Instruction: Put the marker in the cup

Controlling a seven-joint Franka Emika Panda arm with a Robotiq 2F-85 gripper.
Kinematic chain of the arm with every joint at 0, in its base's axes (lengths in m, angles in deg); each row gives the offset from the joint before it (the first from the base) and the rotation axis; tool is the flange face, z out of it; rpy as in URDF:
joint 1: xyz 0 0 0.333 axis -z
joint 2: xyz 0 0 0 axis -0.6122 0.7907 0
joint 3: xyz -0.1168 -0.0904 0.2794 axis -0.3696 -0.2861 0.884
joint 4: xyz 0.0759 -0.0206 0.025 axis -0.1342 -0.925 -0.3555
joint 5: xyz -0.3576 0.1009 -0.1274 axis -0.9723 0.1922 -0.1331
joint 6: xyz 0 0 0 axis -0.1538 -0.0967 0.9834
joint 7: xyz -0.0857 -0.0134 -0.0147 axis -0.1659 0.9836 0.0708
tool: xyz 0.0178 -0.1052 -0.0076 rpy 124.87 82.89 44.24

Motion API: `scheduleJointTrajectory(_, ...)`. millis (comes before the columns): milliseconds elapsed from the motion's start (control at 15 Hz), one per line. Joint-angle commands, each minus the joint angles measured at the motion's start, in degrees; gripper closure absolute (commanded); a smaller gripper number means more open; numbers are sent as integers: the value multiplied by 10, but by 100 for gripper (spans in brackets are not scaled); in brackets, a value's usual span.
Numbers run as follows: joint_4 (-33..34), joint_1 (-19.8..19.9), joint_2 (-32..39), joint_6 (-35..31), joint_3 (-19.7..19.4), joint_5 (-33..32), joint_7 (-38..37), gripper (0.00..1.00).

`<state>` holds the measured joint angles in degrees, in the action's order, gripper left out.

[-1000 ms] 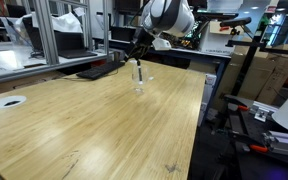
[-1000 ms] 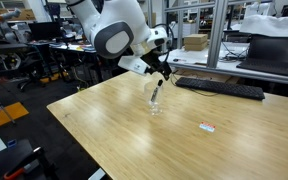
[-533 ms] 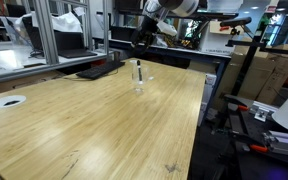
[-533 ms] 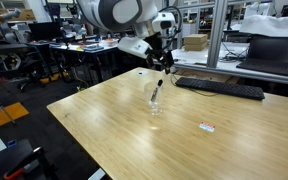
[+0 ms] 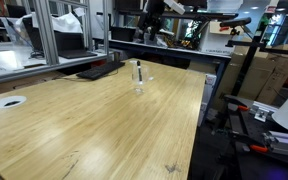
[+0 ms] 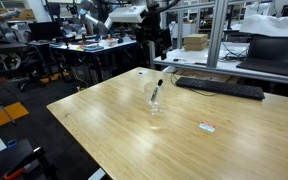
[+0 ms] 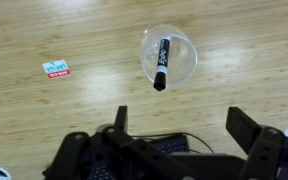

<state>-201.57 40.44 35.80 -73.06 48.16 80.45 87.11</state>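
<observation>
- Wooden tabletop (image 7: 44, 110) carries a red-and-white label (image 7: 55, 68), print unreadable.
- Your marker (image 7: 162, 62) leans inside the cup (image 7: 184, 55), its white lettering illegible.
- Your gripper (image 7: 177, 120) hangs spread wide, empty.

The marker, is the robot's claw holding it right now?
No, the marker leans inside the cup, and the gripper is open, apart from both.
</observation>
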Motion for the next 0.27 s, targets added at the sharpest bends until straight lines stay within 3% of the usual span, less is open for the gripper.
scheduleJointTrajectory(0, 19, -7, -9, 59, -5, -36, -26, 0)
scheduleJointTrajectory(200, 29, -8, -8, 79, -2, -40, -26, 0)
